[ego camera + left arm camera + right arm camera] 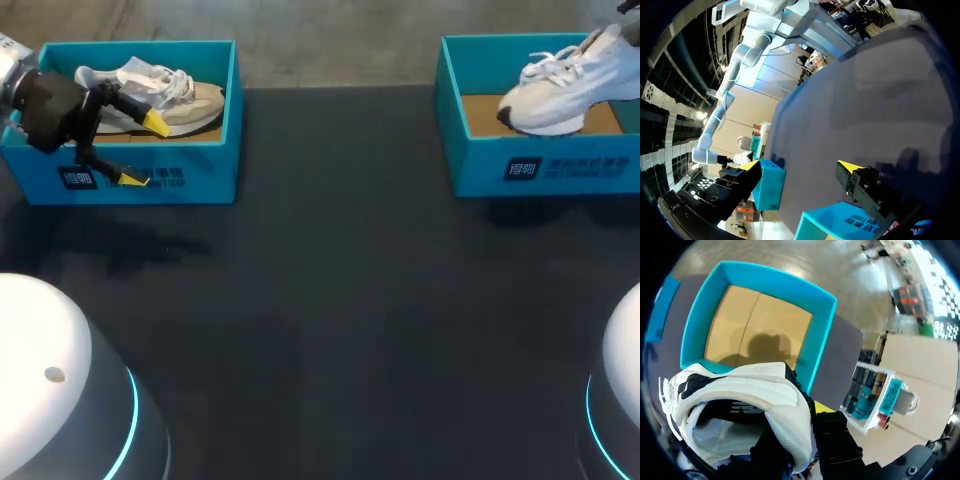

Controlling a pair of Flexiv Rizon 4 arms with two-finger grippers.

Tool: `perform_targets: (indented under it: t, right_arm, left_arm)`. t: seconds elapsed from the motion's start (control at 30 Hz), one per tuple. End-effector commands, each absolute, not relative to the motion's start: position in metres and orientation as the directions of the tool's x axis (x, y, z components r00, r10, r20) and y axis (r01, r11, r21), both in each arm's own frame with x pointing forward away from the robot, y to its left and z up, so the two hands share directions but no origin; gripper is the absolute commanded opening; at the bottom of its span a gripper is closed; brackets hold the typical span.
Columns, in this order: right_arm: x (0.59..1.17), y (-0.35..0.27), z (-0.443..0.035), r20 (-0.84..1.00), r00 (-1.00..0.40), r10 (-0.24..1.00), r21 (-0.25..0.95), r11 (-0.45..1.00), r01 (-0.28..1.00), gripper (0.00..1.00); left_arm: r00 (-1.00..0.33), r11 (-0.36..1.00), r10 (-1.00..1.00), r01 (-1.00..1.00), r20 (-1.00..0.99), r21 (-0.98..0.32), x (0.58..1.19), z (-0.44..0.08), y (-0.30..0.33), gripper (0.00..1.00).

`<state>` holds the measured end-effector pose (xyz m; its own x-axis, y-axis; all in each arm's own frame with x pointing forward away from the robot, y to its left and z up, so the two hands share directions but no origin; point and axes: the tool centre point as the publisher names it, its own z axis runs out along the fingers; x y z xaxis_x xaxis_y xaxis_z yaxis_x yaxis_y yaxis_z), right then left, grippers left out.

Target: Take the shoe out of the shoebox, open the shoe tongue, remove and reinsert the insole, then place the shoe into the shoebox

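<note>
While the right gripper [802, 425] is clamped on the heel collar of the white shoe [560, 85], only one yellow tip [822, 407] shows outside the heel. The other finger is hidden by the shoe. The shoe is tilted, heel up toward the gripper and toe lower, above the right box [540, 165]. Laces hang loose over the front of the shoe. In the right wrist view the shoe's opening faces the camera, and the box's tan floor lies ahead of it with a shadow on it.

Left gripper [144, 150] is at the front wall of the left box [190, 170], fingers spread wide and holding nothing. One yellow tip is over the inside of the box, just beside the beige shoe [190, 100], and the other is outside, in front of the wall. The beige shoe lies flat in that box, toe toward the table's middle. In the left wrist view the wide fingers straddle the box edge and point out along the dark table [340, 300].
</note>
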<state>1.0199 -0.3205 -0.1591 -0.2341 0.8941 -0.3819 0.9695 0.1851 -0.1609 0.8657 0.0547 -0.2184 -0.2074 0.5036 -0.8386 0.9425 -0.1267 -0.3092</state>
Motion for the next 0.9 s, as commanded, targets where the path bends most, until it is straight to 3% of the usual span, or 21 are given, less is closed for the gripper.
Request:
perform_targets:
  t: [0.03, 0.9]
  right_arm:
    - [1.0276, -0.3201, -0.1574, -0.371, -0.121, 0.921, -0.172, 0.06, 0.983, 0.0]
    - [1.0273, -0.3202, -0.1575, -0.372, -0.129, 0.919, -0.176, 0.067, 0.982, 0.0]
  left_arm:
    - [-0.206, -0.128, 0.506, 0.942, -0.837, -0.309, 0.8664, -0.2183, 0.0551, 1.0]
    - [-0.206, -0.128, 0.506, 0.942, -0.837, -0.309, 0.8664, -0.2183, 0.0551, 1.0]
